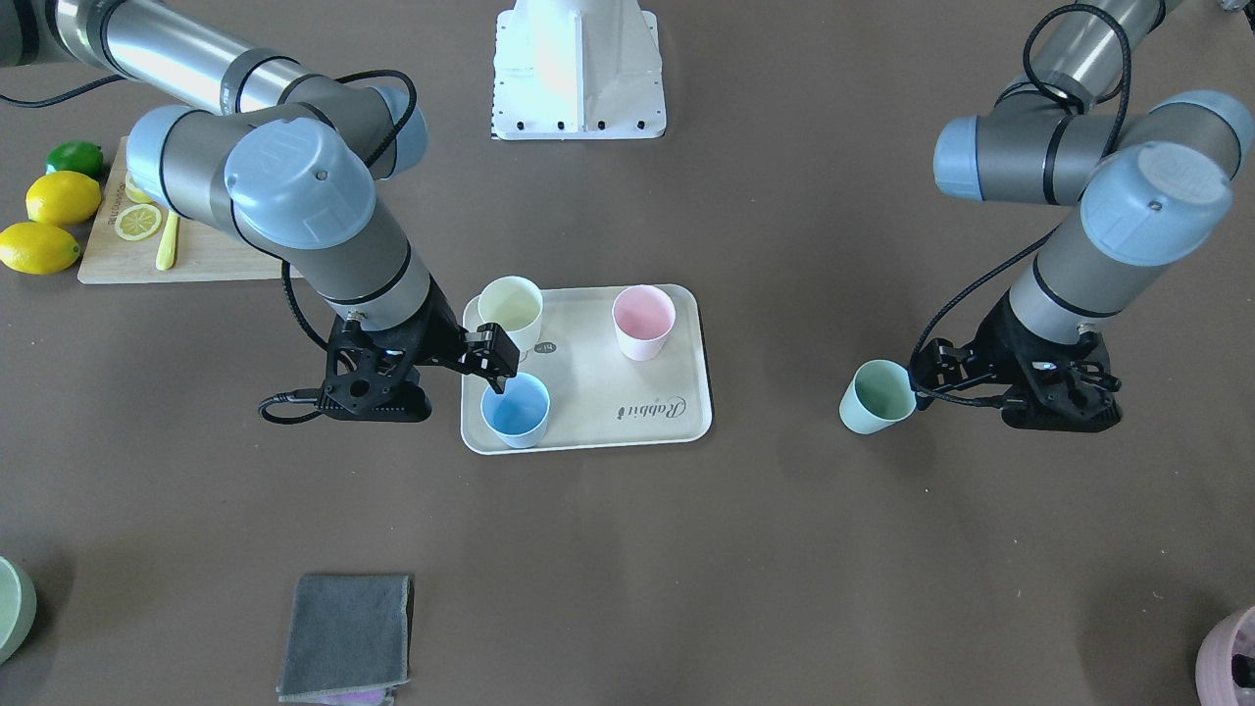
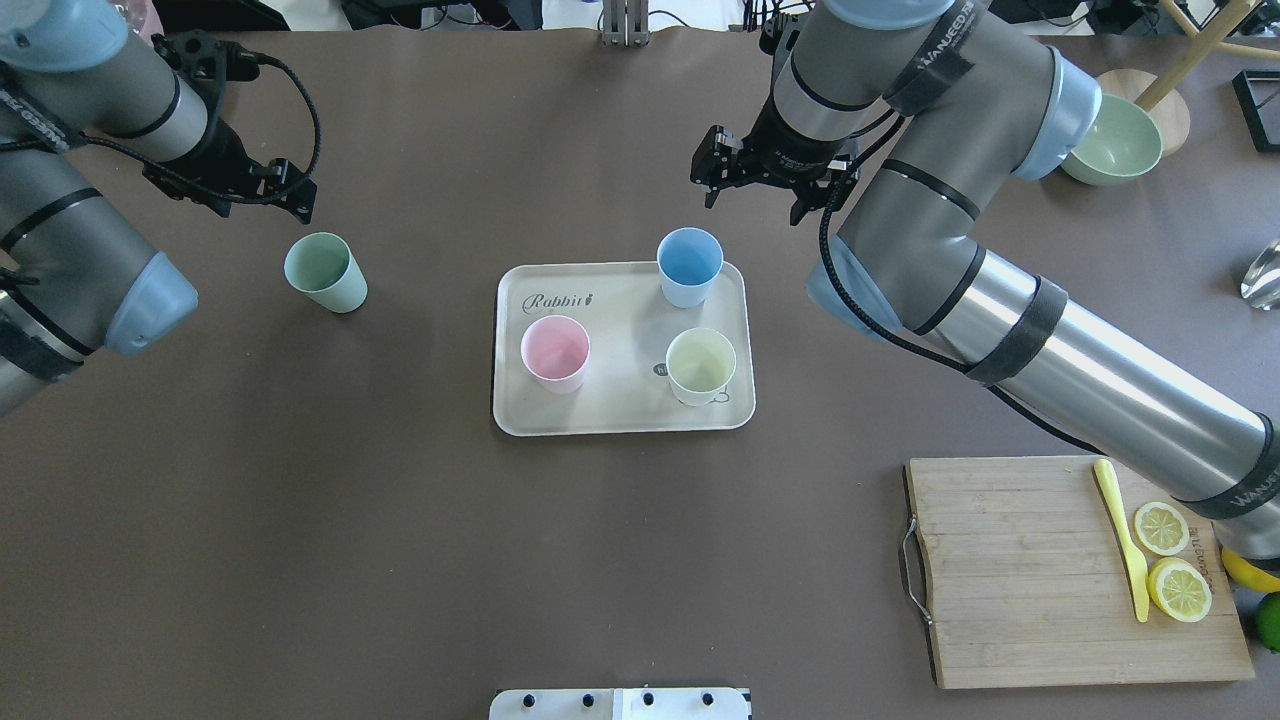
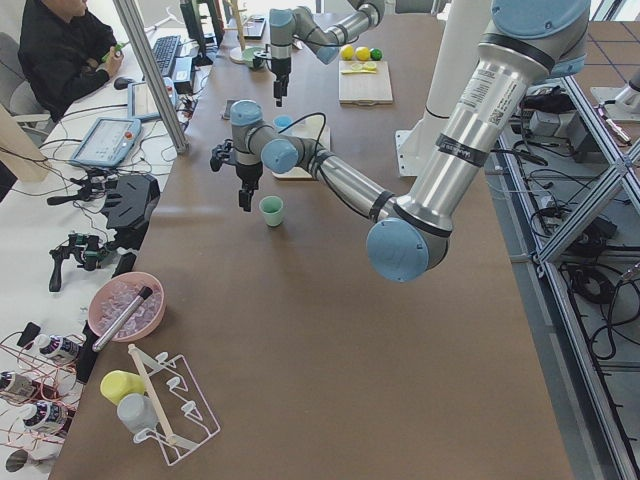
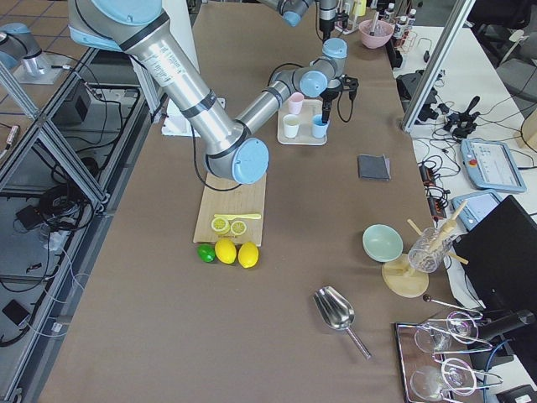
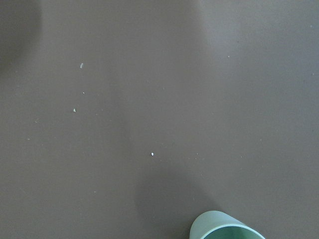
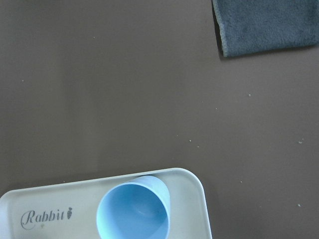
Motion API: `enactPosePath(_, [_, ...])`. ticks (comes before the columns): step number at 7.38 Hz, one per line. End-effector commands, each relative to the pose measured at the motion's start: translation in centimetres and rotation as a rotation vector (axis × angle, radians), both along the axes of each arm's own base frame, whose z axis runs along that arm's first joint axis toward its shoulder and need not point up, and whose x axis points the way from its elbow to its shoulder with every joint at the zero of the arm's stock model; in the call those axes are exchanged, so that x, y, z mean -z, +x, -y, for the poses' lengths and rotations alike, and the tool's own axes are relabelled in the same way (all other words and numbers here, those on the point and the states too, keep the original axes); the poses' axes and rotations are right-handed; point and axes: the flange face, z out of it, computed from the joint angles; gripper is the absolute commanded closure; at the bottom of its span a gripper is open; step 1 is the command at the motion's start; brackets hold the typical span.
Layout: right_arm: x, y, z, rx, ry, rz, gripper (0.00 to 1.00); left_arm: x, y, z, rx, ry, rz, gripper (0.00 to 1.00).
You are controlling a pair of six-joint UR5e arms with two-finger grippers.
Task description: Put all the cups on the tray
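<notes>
Three cups (image 2: 555,352) on tray (image 2: 620,412), cloth (image 1: 345,635), cutting board (image 2: 1020,570)

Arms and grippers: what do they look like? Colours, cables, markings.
Left arm and right arm: silver tubes, grey joints with pale-blue round caps. A black cable loops along each; black straps with white lettering wrap the links. Left gripper and right gripper: black, open-frame linkage, two fingers.

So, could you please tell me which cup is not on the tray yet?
The mint green cup: it stands upright on the table near the left claw, while the yellow cup, blue cup and pink cup stand on the tray.
</notes>
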Motion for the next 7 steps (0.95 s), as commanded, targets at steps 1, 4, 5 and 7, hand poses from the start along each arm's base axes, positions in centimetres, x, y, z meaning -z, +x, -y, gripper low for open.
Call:
enactPosePath(1, [-0.3, 2.9, 1.6, -0.011, -0.011, 0.006, 0.00, -1.7, 2.6, -2.1, -0.021, -0.013, -0.012, 0.02])
enactPosePath(4, [-0.7, 5.0, 2.7, -0.013, -0.015, -0.007, 0.00, -3.8, 3.8, -3.3, -0.035, -0.007, 0.002, 0.62])
enactPosePath(5, [-0.9, 5.6, 2.8, -0.020, -0.018, -0.010, 0.00, -3.3, 4.1, -3.3, -0.040, 0.000, -0.004, 1.00])
enactPosePath(7, [-1.7, 7.1, 2.1, -0.025, -0.021, -0.010, 0.00, -1.9, 4.3, -3.0, -0.040, 0.011, -0.021, 1.00])
